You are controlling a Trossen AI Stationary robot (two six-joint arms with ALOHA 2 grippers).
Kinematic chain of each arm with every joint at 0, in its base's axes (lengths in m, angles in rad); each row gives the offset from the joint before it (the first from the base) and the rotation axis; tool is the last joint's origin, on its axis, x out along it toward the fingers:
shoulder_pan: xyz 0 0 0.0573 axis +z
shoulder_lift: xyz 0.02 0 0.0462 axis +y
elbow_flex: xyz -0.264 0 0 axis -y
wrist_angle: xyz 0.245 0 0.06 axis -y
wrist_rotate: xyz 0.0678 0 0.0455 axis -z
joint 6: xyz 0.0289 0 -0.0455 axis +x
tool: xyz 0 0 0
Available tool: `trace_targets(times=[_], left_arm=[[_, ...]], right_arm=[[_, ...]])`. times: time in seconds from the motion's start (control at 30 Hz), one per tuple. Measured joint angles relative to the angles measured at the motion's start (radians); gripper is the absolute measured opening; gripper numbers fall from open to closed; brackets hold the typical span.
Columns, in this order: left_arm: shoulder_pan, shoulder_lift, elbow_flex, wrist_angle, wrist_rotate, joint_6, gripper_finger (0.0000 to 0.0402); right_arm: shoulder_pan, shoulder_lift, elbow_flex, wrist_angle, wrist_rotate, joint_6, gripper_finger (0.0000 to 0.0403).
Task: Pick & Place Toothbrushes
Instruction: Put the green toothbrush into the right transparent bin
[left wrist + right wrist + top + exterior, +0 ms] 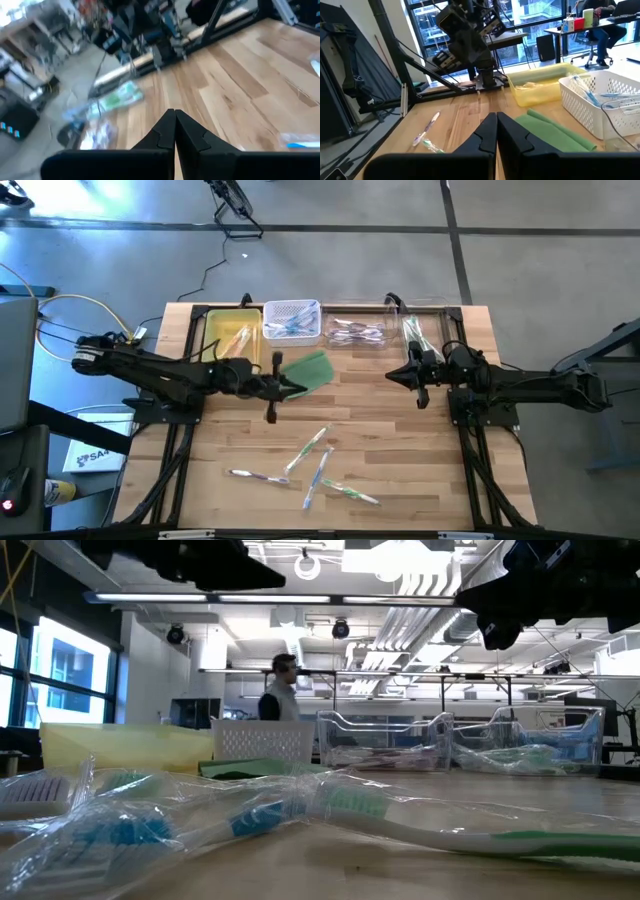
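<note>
The loose toothbrushes (305, 463) lie on the wooden table (400, 440) at its near edge, pointing different ways. They are thin sticks in shiny clear wrap. The left hand (297, 389), fingers pressed together and empty, hangs closer to them than the right hand (392, 375), also closed and empty.

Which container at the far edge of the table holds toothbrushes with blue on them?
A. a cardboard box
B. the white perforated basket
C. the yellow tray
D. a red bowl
B: in the high view the white perforated basket holds toothbrushes that show blue, and the right wrist view shows the same blue-tinted ones lying inside it.
</note>
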Motion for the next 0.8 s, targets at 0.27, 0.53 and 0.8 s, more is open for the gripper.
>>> trace_targets(times=[0.27, 0.53, 0.8], left_arm=[[-0.141, 0.012, 0.022, -0.094, -0.216, -0.173, 0.0], [-0.225, 0.063, 0.034, -0.117, -0.285, -0.333, 0.0], [-0.236, 0.265, 0.31, -0.528, -0.257, -0.489, 0.0]], right_arm=[[0.0, 0.0, 0.0, -0.005, -0.002, 0.011, 0.0003], [0.0, 0.0, 0.0, -0.039, 0.001, 0.009, 0.0003], [0.0, 0.0, 0.0, -0.065, 0.004, 0.011, 0.0003]])
